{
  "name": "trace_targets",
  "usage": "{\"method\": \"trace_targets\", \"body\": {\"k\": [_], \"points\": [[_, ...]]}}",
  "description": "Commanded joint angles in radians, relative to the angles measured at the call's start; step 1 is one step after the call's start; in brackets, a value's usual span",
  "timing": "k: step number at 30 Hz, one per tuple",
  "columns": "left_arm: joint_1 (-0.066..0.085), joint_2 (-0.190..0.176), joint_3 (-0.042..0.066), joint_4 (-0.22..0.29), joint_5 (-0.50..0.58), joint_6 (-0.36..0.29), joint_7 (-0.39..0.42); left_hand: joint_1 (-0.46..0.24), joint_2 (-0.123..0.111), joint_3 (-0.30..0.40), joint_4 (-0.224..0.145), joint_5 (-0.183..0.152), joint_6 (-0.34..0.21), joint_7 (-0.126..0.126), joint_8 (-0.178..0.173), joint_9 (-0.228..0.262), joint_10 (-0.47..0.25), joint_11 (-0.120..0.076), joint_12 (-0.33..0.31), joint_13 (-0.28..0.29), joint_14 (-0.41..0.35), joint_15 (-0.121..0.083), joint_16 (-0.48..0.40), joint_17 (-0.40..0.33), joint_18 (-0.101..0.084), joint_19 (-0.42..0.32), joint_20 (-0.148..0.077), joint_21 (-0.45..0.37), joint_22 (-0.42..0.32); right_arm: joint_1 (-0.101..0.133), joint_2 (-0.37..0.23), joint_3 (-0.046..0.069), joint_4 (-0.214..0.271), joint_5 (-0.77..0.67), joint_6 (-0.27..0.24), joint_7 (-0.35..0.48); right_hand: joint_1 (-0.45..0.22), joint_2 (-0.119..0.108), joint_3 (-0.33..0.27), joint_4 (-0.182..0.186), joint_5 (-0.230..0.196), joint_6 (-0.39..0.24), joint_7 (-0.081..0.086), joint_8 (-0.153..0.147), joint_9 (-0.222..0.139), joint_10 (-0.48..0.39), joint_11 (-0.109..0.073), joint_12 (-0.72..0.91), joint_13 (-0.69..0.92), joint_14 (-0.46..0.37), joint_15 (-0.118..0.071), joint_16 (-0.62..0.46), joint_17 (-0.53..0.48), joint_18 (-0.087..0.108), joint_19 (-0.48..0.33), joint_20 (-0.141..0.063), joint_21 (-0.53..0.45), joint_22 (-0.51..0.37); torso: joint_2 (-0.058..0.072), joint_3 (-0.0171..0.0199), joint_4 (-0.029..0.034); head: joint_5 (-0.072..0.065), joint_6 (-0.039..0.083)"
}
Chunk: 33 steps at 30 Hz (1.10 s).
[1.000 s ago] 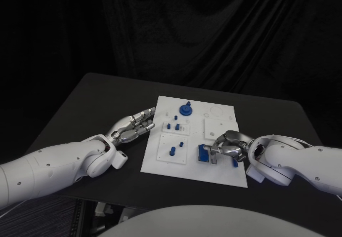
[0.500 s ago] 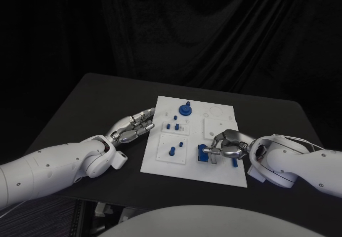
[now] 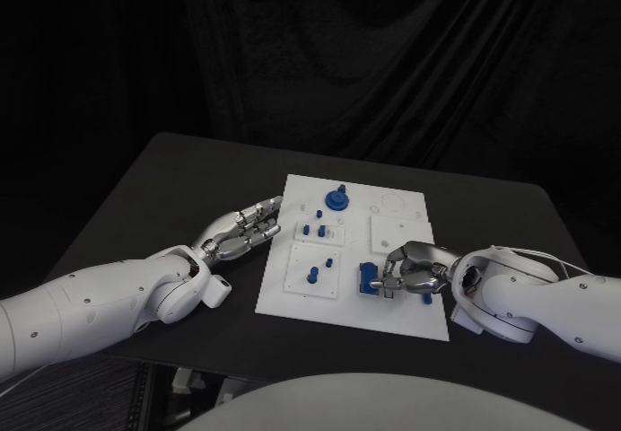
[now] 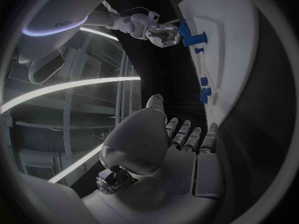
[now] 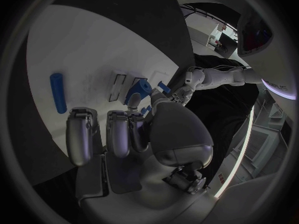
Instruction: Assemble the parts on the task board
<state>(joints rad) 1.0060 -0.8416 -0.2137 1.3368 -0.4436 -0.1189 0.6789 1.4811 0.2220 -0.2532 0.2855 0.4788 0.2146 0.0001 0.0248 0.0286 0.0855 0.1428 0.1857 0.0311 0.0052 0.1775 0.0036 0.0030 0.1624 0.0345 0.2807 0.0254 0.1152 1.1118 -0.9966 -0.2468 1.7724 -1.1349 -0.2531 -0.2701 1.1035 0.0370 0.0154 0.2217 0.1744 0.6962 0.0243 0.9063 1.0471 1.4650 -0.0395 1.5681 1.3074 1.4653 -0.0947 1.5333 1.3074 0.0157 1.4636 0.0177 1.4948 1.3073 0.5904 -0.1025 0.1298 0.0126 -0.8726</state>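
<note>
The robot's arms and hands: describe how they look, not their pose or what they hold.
Both arms wear smooth, rounded white shells with small dark screw dots, seen on the left arm and right arm. The left hand and right hand are silver metal with segmented fingers. A thin cable loops over the right arm near the wrist.

right hand [image 5: 127,134] over task board [image 5: 81,50], blue parts [image 5: 58,92]
</note>
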Motion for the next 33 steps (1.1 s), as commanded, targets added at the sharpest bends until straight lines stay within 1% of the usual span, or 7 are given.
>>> {"method": "trace_targets", "body": {"k": [1, 16, 26, 30, 31, 32, 33], "points": [[-0.002, 0.001, 0.001, 0.002, 0.004, 0.011, 0.059, -0.003, 0.007, 0.003, 0.001, -0.002, 0.004, 0.001, 0.006, 0.001, -0.002, 0.004, 0.001, 0.000, 0.001, 0.007, -0.001, -0.001, 0.014, 0.000, 0.009, -0.002, 0.002, -0.003, 0.003, 0.000, -0.007, -0.024, 0.023, -0.019, 0.011, 0.003, 0.001, -0.008, 0.007, -0.002, -0.004, 0.007, 0.002, 0.106, -0.006, 0.003, 0.263, 0.090, -0.008, 0.004, 0.187, 0.005, 0.073, -0.007, 0.004, 0.236, 0.000, -0.0003, 0.0002, 0.001, 0.000], [-0.003, 0.002, 0.001, 0.001, 0.004, 0.014, 0.057, -0.004, 0.008, 0.004, 0.001, -0.003, 0.004, 0.002, 0.006, 0.001, -0.003, 0.004, 0.000, 0.000, 0.001, 0.009, -0.002, -0.001, 0.013, 0.000, 0.010, -0.002, 0.001, -0.004, 0.013, 0.000, -0.027, -0.026, 0.023, -0.023, 0.028, 0.020, 0.009, -0.016, 0.011, 0.001, -0.008, 0.012, 0.006, 0.106, -0.009, 0.003, 0.263, 0.091, -0.010, 0.006, 0.190, 0.005, 0.074, -0.010, 0.005, 0.236, 0.000, 0.0002, 0.0001, 0.001, 0.000], [-0.003, 0.002, 0.001, 0.001, 0.004, 0.015, 0.056, -0.004, 0.008, 0.004, 0.001, -0.003, 0.004, 0.002, 0.006, 0.001, -0.003, 0.004, 0.000, 0.000, 0.001, 0.009, -0.002, -0.001, 0.013, 0.000, 0.010, -0.002, 0.001, -0.004, 0.021, 0.000, -0.031, -0.026, 0.042, -0.027, 0.033, 0.012, 0.003, -0.022, -0.013, 0.001, -0.008, 0.013, 0.008, 0.106, -0.010, 0.003, 0.263, 0.090, -0.012, 0.005, 0.189, 0.005, 0.074, -0.011, 0.006, 0.236, 0.000, -0.0003, 0.0002, 0.001, 0.000], [-0.003, 0.001, 0.001, 0.002, 0.004, 0.015, 0.056, -0.004, 0.008, 0.004, 0.001, -0.003, 0.004, 0.002, 0.006, 0.001, -0.003, 0.004, 0.000, 0.000, 0.001, 0.009, -0.002, -0.001, 0.013, 0.000, 0.010, -0.002, 0.001, -0.005, 0.016, 0.000, -0.028, -0.026, 0.030, -0.024, 0.033, 0.011, 0.000, -0.022, -0.020, 0.000, -0.008, 0.012, 0.008, 0.106, -0.010, 0.003, 0.263, 0.090, -0.012, 0.004, 0.187, 0.005, 0.074, -0.012, 0.005, 0.236, 0.000, -0.0006, 0.0004, -0.001, 0.000], [-0.003, 0.001, 0.001, 0.002, 0.004, 0.015, 0.056, -0.004, 0.008, 0.004, 0.001, -0.003, 0.004, 0.002, 0.006, 0.001, -0.003, 0.004, 0.000, 0.000, 0.001, 0.009, -0.002, -0.001, 0.013, 0.000, 0.010, -0.002, 0.001, -0.004, 0.012, 0.000, -0.025, -0.026, 0.022, -0.023, 0.031, 0.012, -0.002, -0.020, -0.022, -0.002, -0.007, 0.009, 0.006, 0.106, -0.009, 0.003, 0.263, 0.090, -0.012, 0.004, 0.187, 0.005, 0.074, -0.012, 0.004, 0.236, 0.000, -0.0007, 0.0004, -0.002, 0.000], [-0.003, 0.000, 0.001, 0.003, 0.004, 0.015, 0.057, -0.004, 0.008, 0.004, 0.001, -0.003, 0.004, 0.002, 0.006, 0.001, -0.003, 0.004, 0.000, 0.000, 0.001, 0.009, -0.002, -0.001, 0.013, 0.000, 0.010, -0.002, 0.001, -0.004, 0.007, 0.001, -0.021, -0.026, 0.016, -0.023, 0.021, 0.017, -0.008, -0.008, -0.025, -0.013, -0.002, -0.030, -0.021, 0.106, -0.006, 0.003, 0.263, 0.090, -0.009, 0.004, 0.187, 0.005, 0.074, -0.011, 0.004, 0.236, 0.000, -0.0005, 0.0003, -0.003, 0.000], [-0.004, -0.001, 0.001, 0.003, 0.004, 0.015, 0.057, -0.004, 0.008, 0.004, 0.001, -0.003, 0.004, 0.002, 0.006, 0.001, -0.003, 0.004, 0.000, 0.000, 0.001, 0.009, -0.002, -0.001, 0.013, 0.000, 0.010, -0.002, 0.001, -0.004, 0.000, 0.001, -0.015, -0.027, 0.007, -0.023, 0.019, 0.019, -0.011, -0.003, -0.025, -0.009, 0.001, -0.050, -0.040, 0.106, -0.003, 0.003, 0.263, 0.090, -0.007, 0.004, 0.187, 0.005, 0.074, -0.009, 0.004, 0.236, 0.000, -0.0005, 0.0001, -0.003, 0.000]]}}
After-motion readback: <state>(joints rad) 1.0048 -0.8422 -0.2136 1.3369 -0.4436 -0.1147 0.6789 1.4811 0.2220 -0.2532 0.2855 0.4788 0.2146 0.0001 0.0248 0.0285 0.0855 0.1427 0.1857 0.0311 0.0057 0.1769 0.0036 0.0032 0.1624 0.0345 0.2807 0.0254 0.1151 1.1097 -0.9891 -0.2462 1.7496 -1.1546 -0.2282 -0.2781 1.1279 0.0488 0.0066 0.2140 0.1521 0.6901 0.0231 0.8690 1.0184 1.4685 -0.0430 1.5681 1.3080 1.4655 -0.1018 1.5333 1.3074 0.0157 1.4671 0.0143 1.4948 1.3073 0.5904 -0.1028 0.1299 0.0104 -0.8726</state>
